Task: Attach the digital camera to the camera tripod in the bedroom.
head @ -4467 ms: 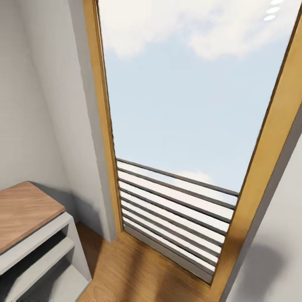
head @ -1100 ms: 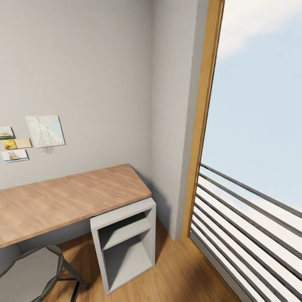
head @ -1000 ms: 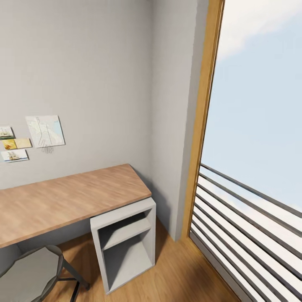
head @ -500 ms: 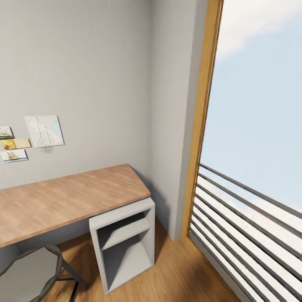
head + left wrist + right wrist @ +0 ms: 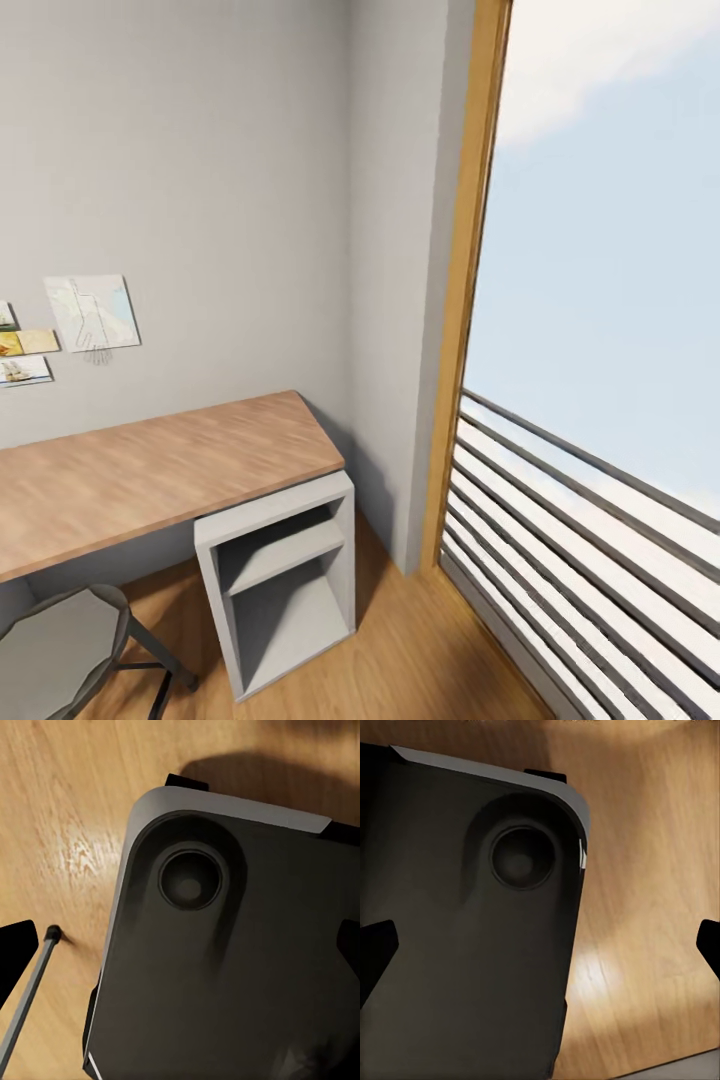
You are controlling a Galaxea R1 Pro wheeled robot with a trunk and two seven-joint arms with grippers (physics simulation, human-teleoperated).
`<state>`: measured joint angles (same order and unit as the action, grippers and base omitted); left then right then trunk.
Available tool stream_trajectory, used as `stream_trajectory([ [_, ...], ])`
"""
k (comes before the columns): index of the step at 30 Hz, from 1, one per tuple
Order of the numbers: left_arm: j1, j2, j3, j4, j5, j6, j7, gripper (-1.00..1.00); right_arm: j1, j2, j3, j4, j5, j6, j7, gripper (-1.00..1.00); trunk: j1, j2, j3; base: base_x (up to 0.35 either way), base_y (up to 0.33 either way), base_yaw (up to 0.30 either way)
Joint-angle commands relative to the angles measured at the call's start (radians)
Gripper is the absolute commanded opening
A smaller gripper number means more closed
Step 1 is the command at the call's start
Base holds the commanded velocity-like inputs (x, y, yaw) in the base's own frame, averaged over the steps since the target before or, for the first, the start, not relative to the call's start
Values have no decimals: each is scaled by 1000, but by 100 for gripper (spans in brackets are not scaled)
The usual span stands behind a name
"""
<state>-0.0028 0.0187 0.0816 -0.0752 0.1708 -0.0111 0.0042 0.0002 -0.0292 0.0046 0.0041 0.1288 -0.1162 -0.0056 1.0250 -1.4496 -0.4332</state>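
The digital camera and the camera tripod are out of view. The head view looks into a bedroom corner with a wood-topped desk [image 5: 150, 475] against a white wall. My left gripper [image 5: 187, 952] hangs open over the plank floor, its dark fingertips [image 5: 15, 952] at the picture's two sides and nothing between them. My right gripper [image 5: 542, 949] is open too, fingertips [image 5: 375, 952] wide apart and empty. Below both grippers lies my dark base [image 5: 225, 967]. A thin grey rod with a dark tip [image 5: 34, 982] crosses the floor beside the base; what it belongs to I cannot tell.
A white open shelf unit [image 5: 280, 580] stands under the desk's right end. A grey chair [image 5: 60, 650] sits at the lower left. Small pictures [image 5: 85, 312] hang on the wall. A tall wood-framed window [image 5: 455, 300] with grey rails [image 5: 580, 540] takes up the right side.
The whole head picture has slid a little to the left, so the camera has turned slightly right. Earlier it faced the window and swung left to the desk. Nothing in the room moved.
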Motion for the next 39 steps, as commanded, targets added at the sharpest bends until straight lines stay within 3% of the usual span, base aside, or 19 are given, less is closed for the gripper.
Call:
stream_trajectory([
  [1,0,0,7,0,1,-1,0,100,0,0,-1,0,8,-4,-1,100,0,0,-1,0,-17,0],
  [10,0,0,9,1,1,-1,0,100,0,-2,-5,0,7,-10,-2,100,0,0,-1,0,-5,140],
  [39,0,-2,8,0,-1,-3,0,100,0,-4,-3,2,6,-10,-2,100,0,0,-1,0,0,263],
])
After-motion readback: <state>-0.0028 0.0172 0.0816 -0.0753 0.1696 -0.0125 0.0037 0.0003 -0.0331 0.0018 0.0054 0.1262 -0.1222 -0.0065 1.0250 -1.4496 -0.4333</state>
